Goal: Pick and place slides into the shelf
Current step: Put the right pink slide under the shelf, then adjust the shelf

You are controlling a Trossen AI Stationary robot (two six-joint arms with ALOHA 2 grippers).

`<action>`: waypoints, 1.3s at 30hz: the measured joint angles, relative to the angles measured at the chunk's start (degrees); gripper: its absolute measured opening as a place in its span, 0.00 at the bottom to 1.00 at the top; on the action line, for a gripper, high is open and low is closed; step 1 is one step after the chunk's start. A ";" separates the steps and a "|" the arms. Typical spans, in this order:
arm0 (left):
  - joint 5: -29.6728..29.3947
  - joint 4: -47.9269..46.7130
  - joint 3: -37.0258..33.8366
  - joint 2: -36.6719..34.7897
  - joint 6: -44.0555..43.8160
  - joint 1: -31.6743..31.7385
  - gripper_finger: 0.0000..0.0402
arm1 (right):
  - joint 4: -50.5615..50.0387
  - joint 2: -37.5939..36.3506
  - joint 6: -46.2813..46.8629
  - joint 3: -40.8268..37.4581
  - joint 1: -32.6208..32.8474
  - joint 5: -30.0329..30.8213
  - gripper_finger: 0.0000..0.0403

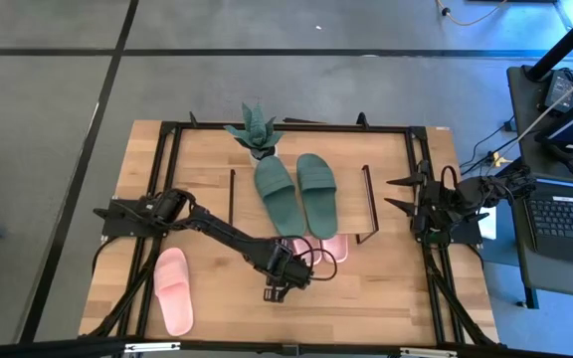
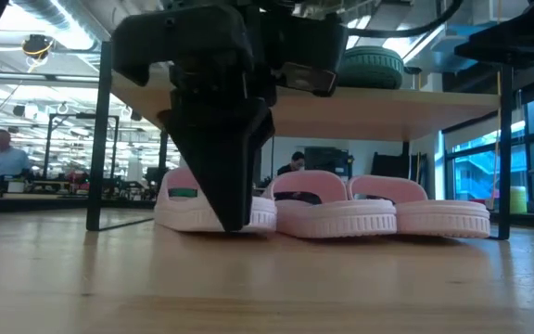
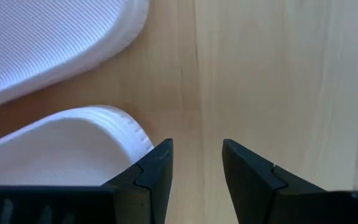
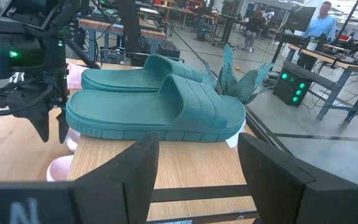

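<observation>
Left hand [image 1: 275, 292] hangs low over the desk just in front of the low wooden-topped, black-wire-frame shelf [image 1: 386, 159], fingers parted, holding nothing; in its wrist view the fingers [image 3: 157, 168] straddle bare wood next to a light pink rubber slide [image 3: 61, 143]. Several light pink slides [image 2: 336, 213] sit under the shelf board, side by side with small gaps between them. Pair of dark green rubber slides [image 1: 296, 194] lies on top of the shelf, beside a small potted plant [image 1: 255, 129]. One more light pink rubber slide [image 1: 174, 290] lies loose on the wooden desk [image 1: 386, 298], left of the shelf front, well apart from the hand. Right hand [image 1: 398, 195] waits at the shelf's right side, fingers apart, empty. Slides look light, soft, bendy and grippy; best pinched across the wide strap or the sole edge.
</observation>
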 joint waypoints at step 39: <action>-12.10 51.98 -58.70 -72.91 4.52 -5.42 0.33 | 5.94 0.00 -3.23 0.00 0.00 0.03 0.55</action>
